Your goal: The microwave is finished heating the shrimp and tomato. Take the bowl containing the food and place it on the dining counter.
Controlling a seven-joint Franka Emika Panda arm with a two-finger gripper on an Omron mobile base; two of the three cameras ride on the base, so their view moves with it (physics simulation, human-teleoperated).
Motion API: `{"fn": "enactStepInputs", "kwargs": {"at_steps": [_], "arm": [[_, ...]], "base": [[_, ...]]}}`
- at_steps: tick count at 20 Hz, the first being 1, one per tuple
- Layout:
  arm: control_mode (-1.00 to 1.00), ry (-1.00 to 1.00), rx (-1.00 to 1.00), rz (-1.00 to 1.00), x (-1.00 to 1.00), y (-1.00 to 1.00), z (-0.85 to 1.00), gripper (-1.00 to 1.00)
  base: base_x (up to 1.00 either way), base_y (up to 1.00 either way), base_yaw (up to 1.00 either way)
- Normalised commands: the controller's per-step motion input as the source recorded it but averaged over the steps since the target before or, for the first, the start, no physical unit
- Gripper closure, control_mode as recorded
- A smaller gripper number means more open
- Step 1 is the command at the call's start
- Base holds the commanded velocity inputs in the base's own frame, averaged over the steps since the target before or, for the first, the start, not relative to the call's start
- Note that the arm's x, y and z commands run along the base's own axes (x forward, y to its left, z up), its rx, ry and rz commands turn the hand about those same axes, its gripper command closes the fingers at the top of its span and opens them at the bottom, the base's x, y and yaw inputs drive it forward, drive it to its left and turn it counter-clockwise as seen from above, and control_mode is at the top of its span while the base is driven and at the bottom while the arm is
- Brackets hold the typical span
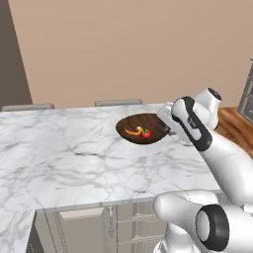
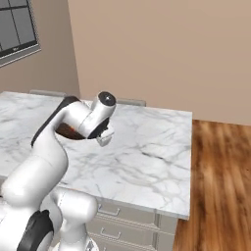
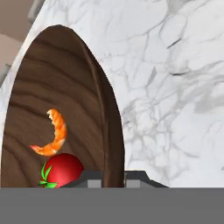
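bowl (image 3: 65,109) rim pinched in gripper (image 3: 114,177), over dining counter (image 1: 59,158)

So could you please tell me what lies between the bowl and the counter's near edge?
Nothing: in the left base view, bare marble of the dining counter runs from the bowl to that edge.

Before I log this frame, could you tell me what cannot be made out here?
- Left base view: the tool's grip on the bowl, hidden by the arm.
- Right base view: most of the bowl, behind the arm.
- Hand view: the tomato's lower part, hidden by the gripper's grey body.
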Motion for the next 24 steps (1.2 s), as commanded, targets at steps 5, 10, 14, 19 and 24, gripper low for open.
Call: {"fn": "enactStepInputs", "kwargs": {"at_steps": [5, 10, 14, 19, 24], "arm": [[-1.00, 0.20, -0.01, 0.00, 0.93, 0.07, -0.88, 1.00], [-1.00, 0.04, -0.06, 0.00, 0.74, 0.00, -1.00, 1.00], [-1.00, 0.00, -0.11, 0.00, 0.51, 0.00, -0.93, 1.00], [-1.00, 0.00, -0.07, 0.00, 0.32, 0.00, -0.69, 1.00], [-1.00, 0.01, -0.01, 0.00, -0.24, -0.01, 0.21, -1.00]], "base": [[0.00, 0.00, 0.00], [0.00, 0.00, 0.00], [0.00, 0.00, 0.00], [0.00, 0.00, 0.00], [0.00, 0.00, 0.00]]}}
